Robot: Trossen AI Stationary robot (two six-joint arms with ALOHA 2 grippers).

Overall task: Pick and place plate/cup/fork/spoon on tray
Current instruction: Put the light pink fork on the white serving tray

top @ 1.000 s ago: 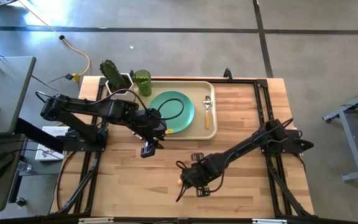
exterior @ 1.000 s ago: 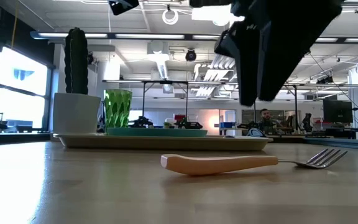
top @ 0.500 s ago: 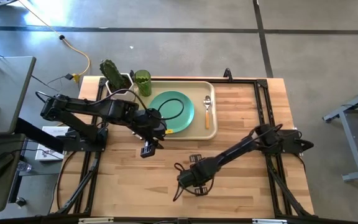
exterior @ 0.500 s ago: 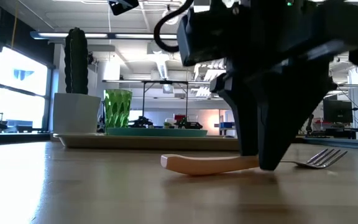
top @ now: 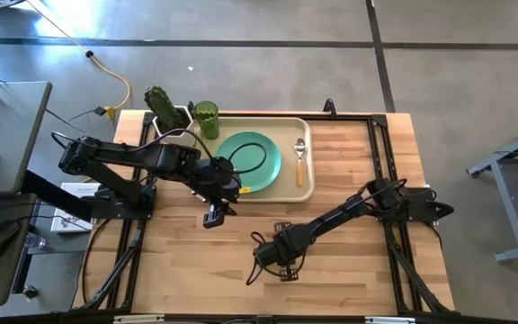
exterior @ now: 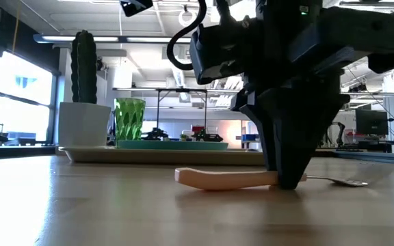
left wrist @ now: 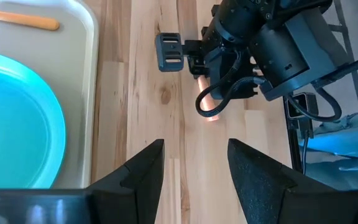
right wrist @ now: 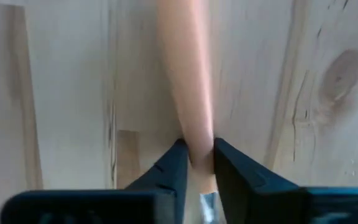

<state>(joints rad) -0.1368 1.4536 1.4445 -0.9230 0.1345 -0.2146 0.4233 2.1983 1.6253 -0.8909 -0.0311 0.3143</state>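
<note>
Clamping fork (right wrist: 190, 93) handle, right gripper (right wrist: 196, 163) on table; high view hides contact

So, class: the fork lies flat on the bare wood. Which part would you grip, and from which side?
Grip the fork on its orange handle near the metal neck, coming straight down from above. It lies flat on the table, so only its two long sides are free. The right pincer already has its fingers astride the handle there.

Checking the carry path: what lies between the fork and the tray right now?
Only bare wooden tabletop. The high view shows nothing lying between the fork, pinched by the right gripper, and the tray; the low view agrees.
</note>
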